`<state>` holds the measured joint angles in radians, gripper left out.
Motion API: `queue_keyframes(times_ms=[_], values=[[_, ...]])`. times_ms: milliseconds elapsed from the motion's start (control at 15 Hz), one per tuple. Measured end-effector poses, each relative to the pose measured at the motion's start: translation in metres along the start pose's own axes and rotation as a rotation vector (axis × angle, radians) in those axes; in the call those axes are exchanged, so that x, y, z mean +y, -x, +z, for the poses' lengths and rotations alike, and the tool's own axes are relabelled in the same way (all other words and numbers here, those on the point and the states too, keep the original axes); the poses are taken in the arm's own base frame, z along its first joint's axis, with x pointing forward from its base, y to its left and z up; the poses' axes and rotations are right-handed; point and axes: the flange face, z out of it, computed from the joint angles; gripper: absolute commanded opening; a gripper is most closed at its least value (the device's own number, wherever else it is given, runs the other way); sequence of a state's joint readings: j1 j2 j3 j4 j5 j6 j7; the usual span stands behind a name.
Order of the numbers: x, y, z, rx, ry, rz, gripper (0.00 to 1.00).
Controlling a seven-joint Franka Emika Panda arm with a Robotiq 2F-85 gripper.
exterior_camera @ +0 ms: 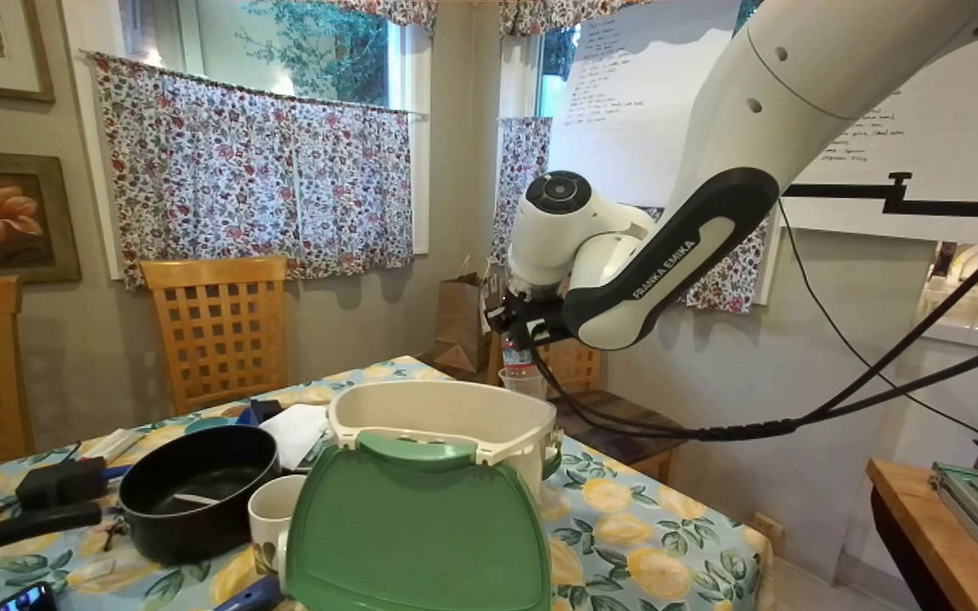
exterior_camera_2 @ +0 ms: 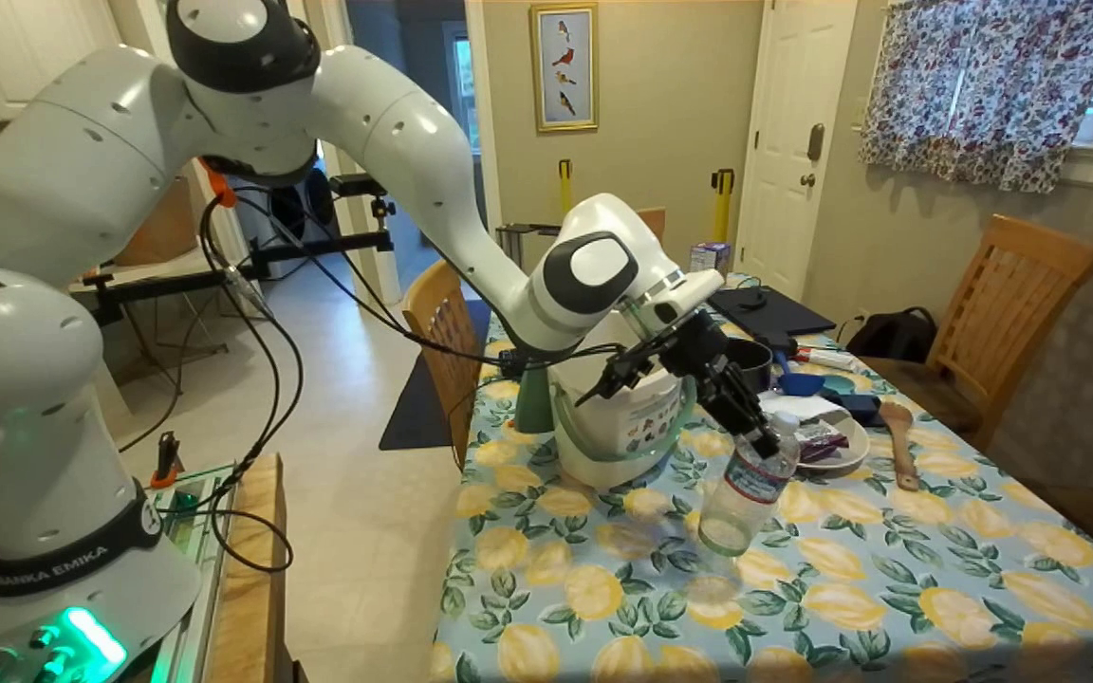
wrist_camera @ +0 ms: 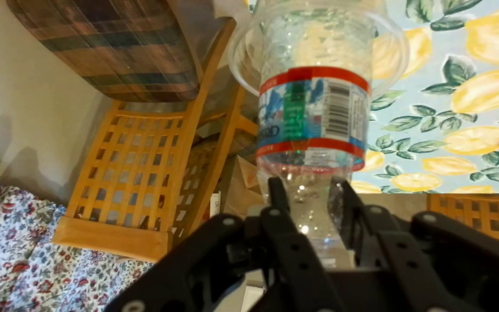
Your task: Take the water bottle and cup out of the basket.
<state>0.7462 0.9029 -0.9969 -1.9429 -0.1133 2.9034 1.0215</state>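
My gripper [exterior_camera_2: 763,442] is shut on the upper part of the clear water bottle [exterior_camera_2: 757,477], which has a blue and red label. In the wrist view the fingers [wrist_camera: 309,195] press on both sides of the bottle [wrist_camera: 314,112]. The bottle's lower end sits inside a clear plastic cup [exterior_camera_2: 725,526], whose rim [wrist_camera: 399,56] rings it. Bottle and cup hang tilted over the tablecloth, beside the cream basket [exterior_camera_2: 608,470]. In an exterior view the bottle [exterior_camera: 517,355] and cup [exterior_camera: 525,384] show behind the basket's rim [exterior_camera: 446,392]; the cup's bottom is hidden there.
The basket's green panel [exterior_camera: 421,535] faces the camera in an exterior view. A patterned mug [exterior_camera: 272,513] and a black pan [exterior_camera: 200,501] stand beside it. A white plate [exterior_camera_2: 845,451] with a packet and a wooden spatula [exterior_camera_2: 901,446] lie near the bottle. Chairs surround the table.
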Motion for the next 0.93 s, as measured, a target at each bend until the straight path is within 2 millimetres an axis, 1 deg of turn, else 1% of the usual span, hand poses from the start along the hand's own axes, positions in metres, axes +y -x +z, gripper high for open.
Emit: queue_keyframes(times_ms=[200, 400, 667, 933], values=[[-0.010, 0.010, 0.004, 0.004, -0.001, 0.007, 0.08], [-0.015, 0.013, 0.007, 0.011, 0.000, 0.020, 0.08], [-0.020, 0.014, 0.009, 0.022, 0.001, 0.037, 0.08], [-0.016, 0.008, 0.013, 0.041, 0.016, 0.049, 0.08]])
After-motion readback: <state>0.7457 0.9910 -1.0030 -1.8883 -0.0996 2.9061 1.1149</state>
